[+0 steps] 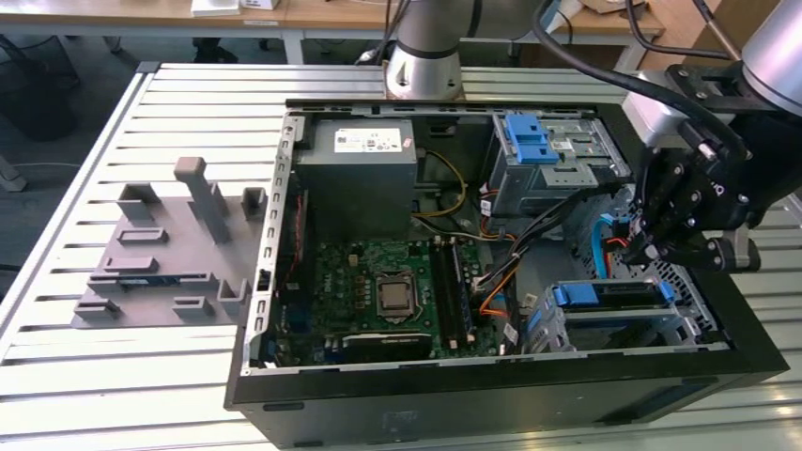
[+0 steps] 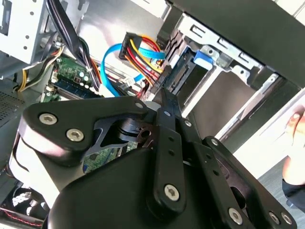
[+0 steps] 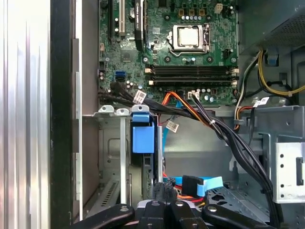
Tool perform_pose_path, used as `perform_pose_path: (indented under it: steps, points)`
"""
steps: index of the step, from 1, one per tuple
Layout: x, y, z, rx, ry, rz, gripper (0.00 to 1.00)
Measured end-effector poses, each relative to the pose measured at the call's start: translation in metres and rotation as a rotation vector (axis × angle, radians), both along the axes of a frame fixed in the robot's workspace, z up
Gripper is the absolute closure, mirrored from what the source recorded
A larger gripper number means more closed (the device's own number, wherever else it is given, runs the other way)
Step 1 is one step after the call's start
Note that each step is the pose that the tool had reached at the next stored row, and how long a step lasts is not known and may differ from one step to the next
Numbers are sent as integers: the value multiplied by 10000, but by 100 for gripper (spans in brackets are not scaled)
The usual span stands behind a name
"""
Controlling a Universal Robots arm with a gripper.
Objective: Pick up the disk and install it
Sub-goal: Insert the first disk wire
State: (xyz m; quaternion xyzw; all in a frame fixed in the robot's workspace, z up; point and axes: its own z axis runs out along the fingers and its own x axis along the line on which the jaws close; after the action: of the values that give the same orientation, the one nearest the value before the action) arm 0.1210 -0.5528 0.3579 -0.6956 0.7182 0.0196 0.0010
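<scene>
The disk [image 1: 610, 297], a silver drive in a blue plastic carrier, sits in the low metal bay at the lower right of the exterior frame, inside the open computer case [image 1: 501, 399]. In the first wrist view it [image 3: 143, 136] stands edge-on in that bay, left of centre, blue tab outermost, and it appears to be slid in between the bay's rails. The robot's black hand [image 1: 645, 252] hangs just above the bay at the right of the exterior frame, near the carrier but apart from it; whether it is clenched or released cannot be told, and nothing is visibly in its grasp.

By its look the drive is stiff, dense for its size and easily hurt by a knock, with smooth metal faces that offer little grip. The blue carrier's side rails or front tab look the safer hold, being plastic and made for handling.

A blue ribbon cable [image 3: 202, 184] and orange wires loop just beside the bay, close enough to snag. The green motherboard [image 1: 389, 282] fills the case's centre, the grey power supply [image 1: 363, 160] stands above it in the frame, and an empty blue latch [image 1: 527, 139] tops the upper cage. The case rests on a slatted desk [image 1: 126, 395], with a grey parts fixture [image 1: 163, 258] at the left.
</scene>
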Motion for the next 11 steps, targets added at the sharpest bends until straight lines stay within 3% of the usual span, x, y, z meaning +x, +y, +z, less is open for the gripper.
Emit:
perform_pose_path:
  steps: [4,8,11]
  points:
    - [11,32,3,0,-75,-1,89]
    - [11,54,3,1,-264,0,89]
    - [12,54,2,2,-290,2,89]
